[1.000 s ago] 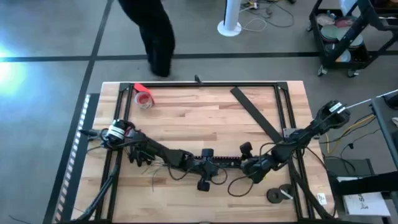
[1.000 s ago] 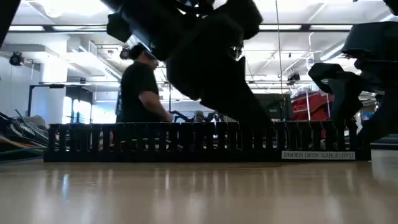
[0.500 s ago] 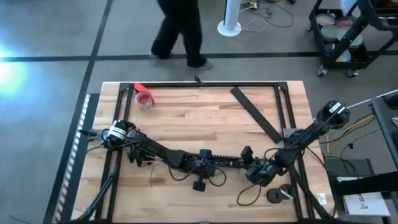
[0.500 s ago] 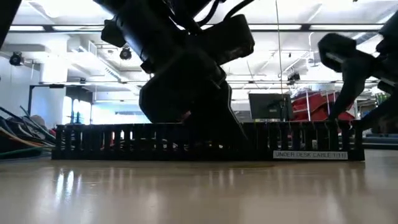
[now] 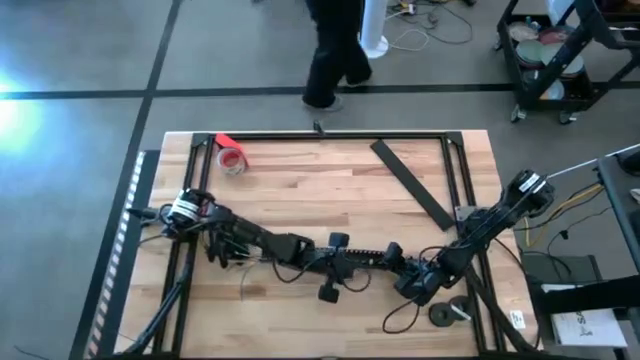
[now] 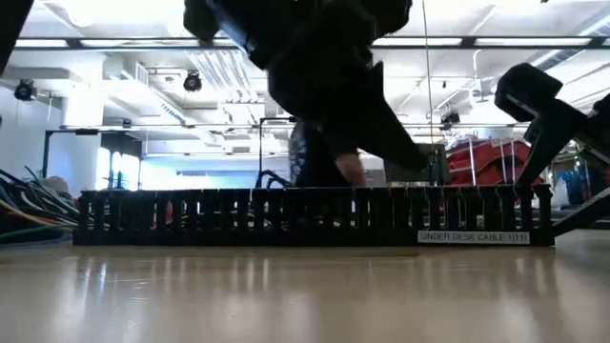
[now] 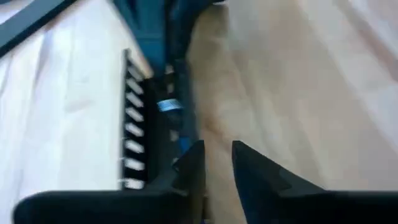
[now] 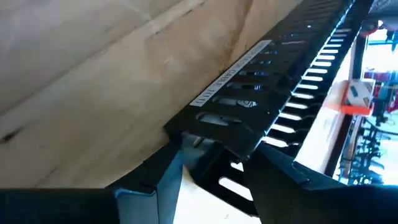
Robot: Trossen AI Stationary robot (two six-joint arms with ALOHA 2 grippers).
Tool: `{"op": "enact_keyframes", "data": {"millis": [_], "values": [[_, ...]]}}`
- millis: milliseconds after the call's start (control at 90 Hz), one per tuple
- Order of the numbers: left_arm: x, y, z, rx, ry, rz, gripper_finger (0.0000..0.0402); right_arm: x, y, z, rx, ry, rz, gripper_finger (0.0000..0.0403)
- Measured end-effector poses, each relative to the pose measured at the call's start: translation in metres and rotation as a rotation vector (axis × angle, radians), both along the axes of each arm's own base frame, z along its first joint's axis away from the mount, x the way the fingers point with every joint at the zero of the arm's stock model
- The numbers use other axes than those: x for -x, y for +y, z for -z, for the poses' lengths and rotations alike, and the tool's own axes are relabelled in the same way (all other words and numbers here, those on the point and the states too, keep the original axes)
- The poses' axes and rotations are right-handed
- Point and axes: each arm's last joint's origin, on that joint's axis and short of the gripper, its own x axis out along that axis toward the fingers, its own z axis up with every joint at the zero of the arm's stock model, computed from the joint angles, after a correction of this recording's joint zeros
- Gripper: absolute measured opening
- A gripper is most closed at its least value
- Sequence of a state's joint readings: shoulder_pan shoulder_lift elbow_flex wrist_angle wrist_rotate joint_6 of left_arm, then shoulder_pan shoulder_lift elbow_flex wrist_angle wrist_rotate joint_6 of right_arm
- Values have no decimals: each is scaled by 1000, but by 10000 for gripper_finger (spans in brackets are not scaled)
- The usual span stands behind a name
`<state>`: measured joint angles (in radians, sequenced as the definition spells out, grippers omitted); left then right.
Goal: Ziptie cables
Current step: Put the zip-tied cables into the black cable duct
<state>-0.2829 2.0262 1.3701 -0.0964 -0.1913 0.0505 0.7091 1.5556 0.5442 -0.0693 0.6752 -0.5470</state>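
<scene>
A black slotted cable tray [image 5: 372, 260] lies on the wooden table. My left gripper [image 5: 338, 266] is over its middle part, fingers a narrow gap apart [image 7: 217, 171] with only bare wood showing between them. My right gripper [image 5: 406, 282] is at the tray's labelled right end. Thin loose cables [image 5: 243, 270] lie on the table under my left arm. A dark wire loop [image 5: 400, 316] lies near the front edge. I cannot make out the ziptie in any view. My left gripper stands with one finger [image 7: 194, 163] right beside the tray's slotted wall [image 7: 134, 127]; whether it touches, I cannot tell. My right gripper has the tray's labelled end [image 8: 214, 134] between its two fingers [image 8: 163, 177], which come along the tray's length. The tray lies low on the table.
A red tape roll [image 5: 232, 157] lies at the far left and a wide flat black strip [image 5: 412, 186] at the far right. Round dark parts [image 5: 446, 314] sit near the front right. Black frame rails [image 5: 330, 135] border the table. A person [image 5: 335, 50] walks beyond the far edge.
My left gripper has gone toward the table's right edge, along the tray. My right gripper has gone toward the near edge. The tray has slid a little toward the far edge. The person behind the table has walked to the right.
</scene>
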Motion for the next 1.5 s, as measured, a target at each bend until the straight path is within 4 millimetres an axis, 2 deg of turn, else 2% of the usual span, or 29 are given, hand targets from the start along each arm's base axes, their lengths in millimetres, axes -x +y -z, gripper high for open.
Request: {"op": "enact_keyframes", "data": {"millis": [111, 267, 422, 567, 767, 1089, 1211, 1389, 1500], "values": [[1, 8, 3, -10, 37, -18, 110, -1, 0, -6, -4, -25, 2, 140], [-1, 6, -13, 15, -16, 16, 145, -4, -1, -15, 1, -58, -2, 133], [3, 10, -4, 8, 36, 20, 164, -11, -10, -12, -24, -2, -2, 136], [5, 13, 3, 13, 46, 10, 167, -16, -17, -11, -28, 13, -1, 147], [12, 14, 17, 48, 69, 16, 132, -22, -19, -10, -74, 37, -57, 152], [16, 15, 24, 43, 87, 20, 10, -32, -22, 3, -7, 38, -49, 119], [17, 15, 25, 47, 92, 26, 14, -34, -21, 3, -17, 42, -42, 88], [18, 15, 26, 54, 101, 33, 8, -34, -22, 1, -14, 17, 6, 18], [19, 15, 26, 64, 120, 23, 3, -34, -21, -1, -28, -8, 45, 10]]}}
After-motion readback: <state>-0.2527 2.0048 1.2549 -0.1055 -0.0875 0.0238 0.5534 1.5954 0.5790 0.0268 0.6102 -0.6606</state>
